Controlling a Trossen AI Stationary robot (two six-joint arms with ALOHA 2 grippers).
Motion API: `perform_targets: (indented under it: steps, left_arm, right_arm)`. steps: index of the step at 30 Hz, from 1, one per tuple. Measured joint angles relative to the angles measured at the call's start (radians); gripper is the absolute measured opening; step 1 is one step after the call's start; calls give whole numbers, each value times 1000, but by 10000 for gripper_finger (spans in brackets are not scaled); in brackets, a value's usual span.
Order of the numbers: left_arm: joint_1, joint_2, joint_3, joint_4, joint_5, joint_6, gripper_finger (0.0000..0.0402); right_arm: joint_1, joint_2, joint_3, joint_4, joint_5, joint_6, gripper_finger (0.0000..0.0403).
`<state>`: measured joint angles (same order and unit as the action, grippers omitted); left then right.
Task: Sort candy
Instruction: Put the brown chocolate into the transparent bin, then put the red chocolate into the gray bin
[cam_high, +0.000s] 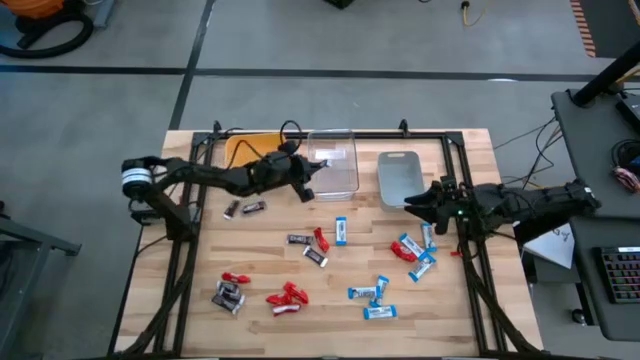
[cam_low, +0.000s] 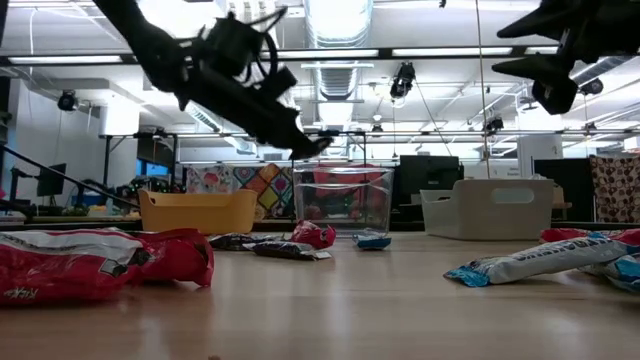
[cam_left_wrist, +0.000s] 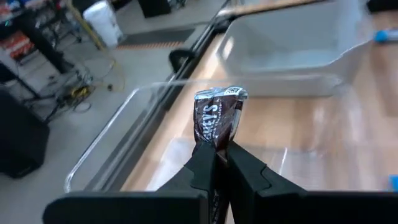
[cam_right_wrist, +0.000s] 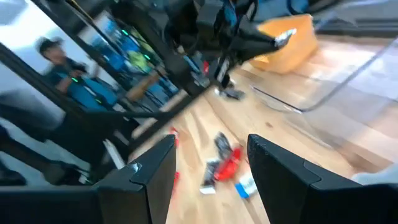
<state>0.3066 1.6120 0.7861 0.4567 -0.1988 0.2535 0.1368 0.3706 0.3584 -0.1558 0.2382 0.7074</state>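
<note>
The left tool (cam_left_wrist: 217, 155) is closed on one dark brown candy (cam_left_wrist: 217, 115) with silvery ends, pinched by its lower end so that it stands upright above the fingertips. In the high view this left tool (cam_high: 305, 185) hangs over the near-left edge of the clear bin (cam_high: 335, 160), raised off the counter (cam_high: 330, 330). The left arm reaches from the counter's left edge towards the far centre, elbow bent.

The right tool (cam_right_wrist: 208, 168) is open, fingers well apart and holding nothing. In the high view the right tool (cam_high: 425, 205) sits high at the right side, just near of the grey bin (cam_high: 400, 175), its arm coming in from the right.

Three bins stand in a row along the far edge: yellow bin (cam_high: 245, 148) on the left, clear in the middle, grey on the right.

Count on the counter, high view: blue-and-white candy (cam_high: 341, 231), about seven pieces, one at centre and the rest towards the near right. Red candy (cam_high: 288, 296), roughly six, mostly near left. Loose brown candy (cam_high: 250, 208), about six, in pairs at left and centre. The clustered pieces overlap, so these counts are probably approximate.

The clear bin looks empty. In the right wrist view a person (cam_right_wrist: 74, 78) stands beyond the counter.
</note>
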Motion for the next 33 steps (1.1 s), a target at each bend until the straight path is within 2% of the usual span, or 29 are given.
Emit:
perform_targets:
  steps: [10,26,33]
  left_arm:
    - [19,19,12,-39,33,-11,13]
    - [17,16,20,-55,34,-29,104]
    - [-12,-85,18,-132,34,-33,111]
  right_arm:
    - [0,147,123,-57,-2,-8,189]
    - [0,243,180,-79,-3,-11,189]
    - [1,303,213,-84,-38,2,189]
